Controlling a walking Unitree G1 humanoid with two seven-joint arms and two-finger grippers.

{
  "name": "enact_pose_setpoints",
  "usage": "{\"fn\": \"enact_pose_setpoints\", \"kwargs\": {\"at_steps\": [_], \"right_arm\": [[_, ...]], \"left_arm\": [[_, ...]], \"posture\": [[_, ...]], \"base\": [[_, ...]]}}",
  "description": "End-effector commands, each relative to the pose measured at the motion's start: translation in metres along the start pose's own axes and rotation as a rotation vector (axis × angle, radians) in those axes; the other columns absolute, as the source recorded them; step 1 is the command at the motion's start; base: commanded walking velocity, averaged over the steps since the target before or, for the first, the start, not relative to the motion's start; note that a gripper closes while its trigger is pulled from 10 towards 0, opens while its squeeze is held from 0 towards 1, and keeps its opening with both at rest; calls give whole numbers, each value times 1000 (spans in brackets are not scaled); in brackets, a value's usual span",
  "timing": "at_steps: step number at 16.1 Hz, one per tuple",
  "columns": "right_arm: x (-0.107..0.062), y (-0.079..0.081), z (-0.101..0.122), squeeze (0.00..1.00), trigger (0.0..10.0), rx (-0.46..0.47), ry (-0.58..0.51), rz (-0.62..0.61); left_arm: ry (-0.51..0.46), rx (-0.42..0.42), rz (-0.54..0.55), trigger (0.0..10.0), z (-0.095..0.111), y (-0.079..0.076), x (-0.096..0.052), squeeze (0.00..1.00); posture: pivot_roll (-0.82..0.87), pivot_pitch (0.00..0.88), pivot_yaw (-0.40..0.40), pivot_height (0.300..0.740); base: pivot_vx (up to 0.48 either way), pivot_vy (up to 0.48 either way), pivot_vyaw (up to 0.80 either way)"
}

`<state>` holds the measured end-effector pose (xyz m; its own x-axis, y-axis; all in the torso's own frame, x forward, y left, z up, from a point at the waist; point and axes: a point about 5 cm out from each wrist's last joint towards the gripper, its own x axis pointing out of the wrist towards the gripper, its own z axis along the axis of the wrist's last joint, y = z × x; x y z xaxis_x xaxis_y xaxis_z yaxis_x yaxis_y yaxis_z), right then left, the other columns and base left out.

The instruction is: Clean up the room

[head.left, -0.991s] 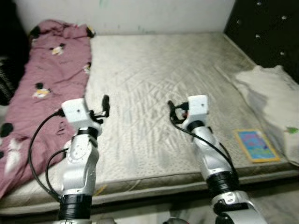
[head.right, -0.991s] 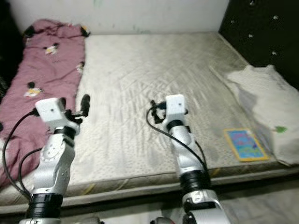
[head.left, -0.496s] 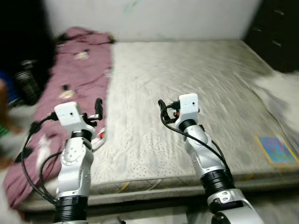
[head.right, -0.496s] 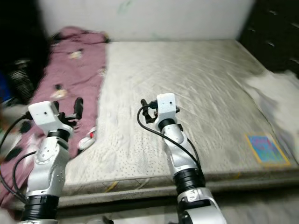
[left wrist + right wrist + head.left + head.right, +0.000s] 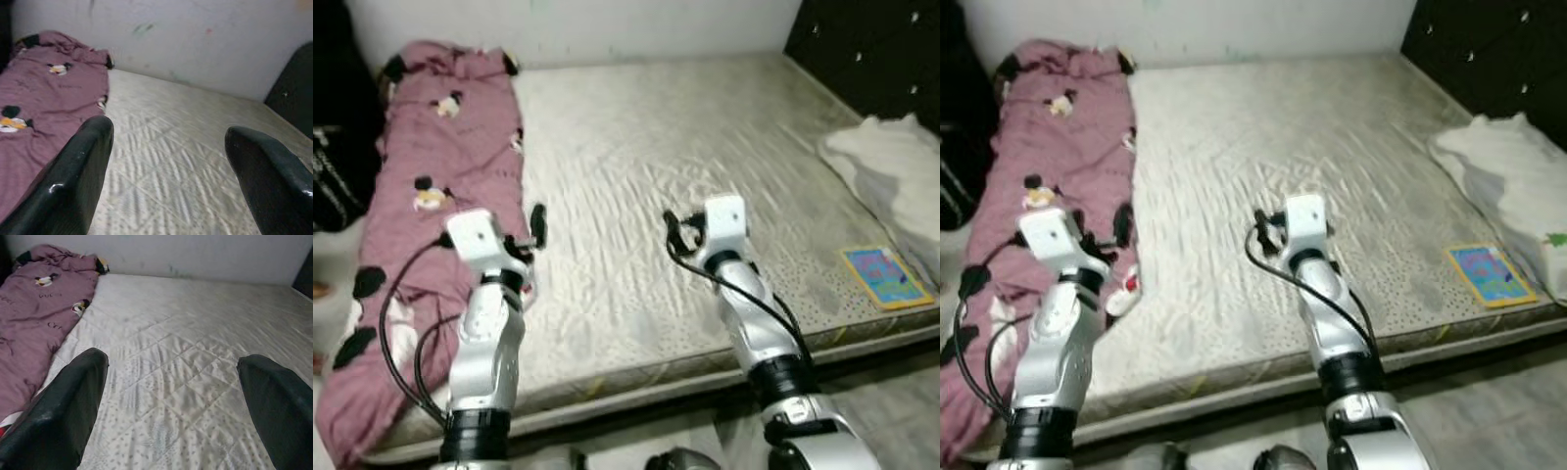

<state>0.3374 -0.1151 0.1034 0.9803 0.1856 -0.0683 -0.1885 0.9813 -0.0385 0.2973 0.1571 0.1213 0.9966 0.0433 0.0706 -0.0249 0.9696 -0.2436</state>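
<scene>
A bare, quilted grey mattress (image 5: 685,137) lies before me. Along its left side stretches a rumpled maroon blanket (image 5: 440,166) with cartoon prints. A colourful book (image 5: 886,277) lies flat near the front right corner, and a white pillow (image 5: 886,171) rests behind it. My left gripper (image 5: 533,230) is raised over the blanket's inner edge, open and holding nothing (image 5: 171,186). My right gripper (image 5: 677,233) hovers over the middle of the mattress, also open and empty (image 5: 168,401).
A black tufted headboard (image 5: 871,49) stands at the right end of the bed. Dark items (image 5: 333,166) sit on the floor left of the blanket. The pale wall (image 5: 607,24) runs behind the bed. Floor (image 5: 891,411) shows below the mattress's front edge.
The whole picture swung right and has swung back left, so the camera moved. Both arms keep the same raised pose with open fingers.
</scene>
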Motion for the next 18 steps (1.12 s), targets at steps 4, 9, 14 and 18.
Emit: {"fn": "enact_pose_setpoints", "kwargs": {"at_steps": [4, 9, 14, 18], "right_arm": [[3, 8, 5, 0, 10000, 3, -10, 24], [4, 10, 5, 0, 10000, -1, -12, 30], [4, 11, 6, 0, 10000, -7, -21, 36], [4, 12, 6, 0, 10000, -5, -22, 37]], "left_arm": [[-5, 18, 12, 10000, 3, 5, 1, 0], [-23, 44, 31, 10000, 6, 6, 1, 0], [-17, 40, 32, 10000, 6, 7, 2, 0], [-14, 32, 32, 10000, 6, 7, 1, 0]], "posture": [[51, 15, -3, 740], [55, 19, 0, 740], [58, 19, 2, 740], [58, 13, 4, 740]], "base": [[0, 439, 0], [0, 352, 0], [0, 0, 95], [0, 0, 800]]}}
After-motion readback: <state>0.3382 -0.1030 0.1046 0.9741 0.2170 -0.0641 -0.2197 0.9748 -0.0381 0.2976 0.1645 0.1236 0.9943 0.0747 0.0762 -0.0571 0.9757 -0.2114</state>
